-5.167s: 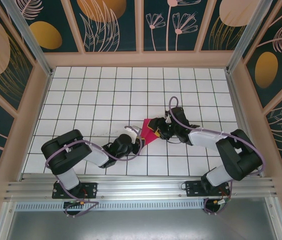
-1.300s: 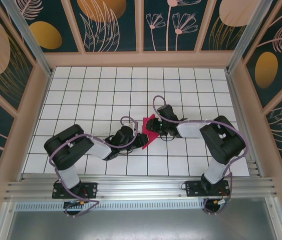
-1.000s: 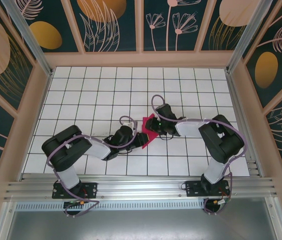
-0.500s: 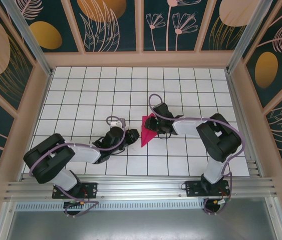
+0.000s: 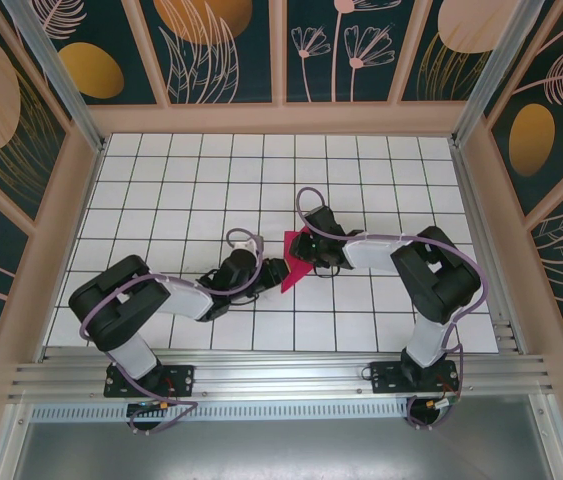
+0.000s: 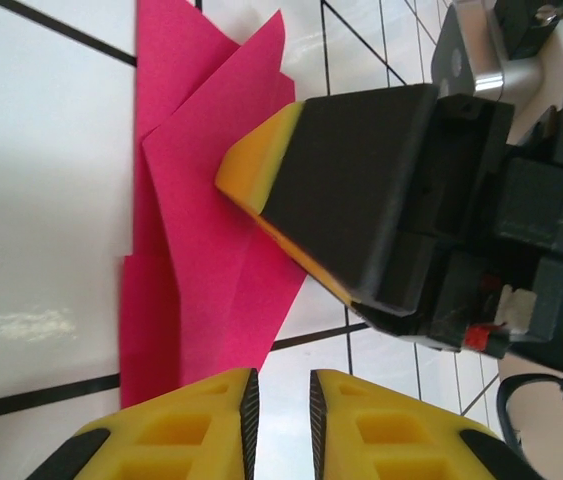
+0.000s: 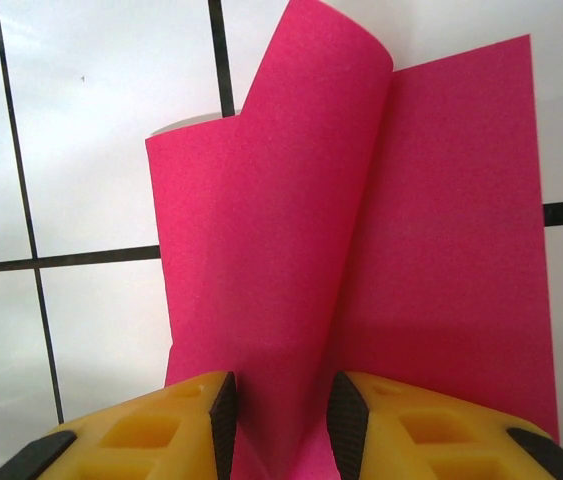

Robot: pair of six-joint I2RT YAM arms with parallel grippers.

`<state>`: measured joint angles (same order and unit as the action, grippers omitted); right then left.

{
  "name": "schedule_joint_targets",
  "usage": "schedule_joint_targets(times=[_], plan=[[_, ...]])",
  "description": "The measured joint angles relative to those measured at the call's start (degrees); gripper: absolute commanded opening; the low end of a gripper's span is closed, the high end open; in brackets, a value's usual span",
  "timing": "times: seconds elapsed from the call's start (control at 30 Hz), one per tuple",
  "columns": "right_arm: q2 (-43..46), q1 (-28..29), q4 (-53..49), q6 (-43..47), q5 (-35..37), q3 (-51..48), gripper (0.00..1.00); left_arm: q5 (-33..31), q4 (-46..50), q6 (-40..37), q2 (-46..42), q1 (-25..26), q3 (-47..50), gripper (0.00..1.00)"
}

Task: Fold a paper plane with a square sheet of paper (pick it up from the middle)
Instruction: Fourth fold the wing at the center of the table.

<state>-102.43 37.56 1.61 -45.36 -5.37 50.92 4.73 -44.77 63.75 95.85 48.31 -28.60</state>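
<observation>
Top external view showed the folded pink paper (image 5: pixel 294 272) lying on the white grid-tiled table (image 5: pixel 191 200), near the middle and between the 2 arms, as a slim triangular shape. The left hand (image 5: pixel 277 272) sat at the paper's lower left edge and the right hand (image 5: pixel 307 252) over its upper right part, so the 2 met it from opposite sides.

In the right wrist view, 1 flap (image 7: pixel 261 250) stood up from the sheet in a soft curl while the other layer lay flat on the tiles. The right hand's jaws were narrow and straddled the base of that flap, 1 finger on each side. Whether the pads actually clamped it I could not tell. Placed so, the hand seemed meant to steer the flap over onto the flat layer for the next crease.

In the left wrist view, the left hand was nearly closed, with bare tile showing through the slit between its fingers, so it gripped nothing. The paper's near end ran under 1 of its fingers. Whether that finger pressed on it was unclear, but the position suited pinning the sheet against sliding. A yellow pad (image 6: pixel 256 165) of the right hand lay against the raised fold there. By its shape, the plane was only partly formed.
</observation>
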Motion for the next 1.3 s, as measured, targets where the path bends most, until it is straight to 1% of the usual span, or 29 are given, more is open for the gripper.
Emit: schedule_joint_targets(times=[0.13,0.43,0.87,1.3], plan=[[0.0,0.0,0.0,0.0,0.0,0.0,0.36,0.0,0.1,-0.3,0.6,0.0,-1.7,0.22],[0.0,0.0,0.0,0.0,0.0,0.0,0.36,-0.1,3.0,-1.2,4.6,-0.1,-5.1,0.12],[0.0,0.0,0.0,-0.2,-0.1,0.0,0.36,-0.3,6.3,-1.6,6.8,-0.3,-6.6,0.12],[-0.1,0.0,0.1,-0.2,-0.1,0.0,0.36,-0.3,6.6,-1.6,8.0,-0.4,-7.1,0.11]])
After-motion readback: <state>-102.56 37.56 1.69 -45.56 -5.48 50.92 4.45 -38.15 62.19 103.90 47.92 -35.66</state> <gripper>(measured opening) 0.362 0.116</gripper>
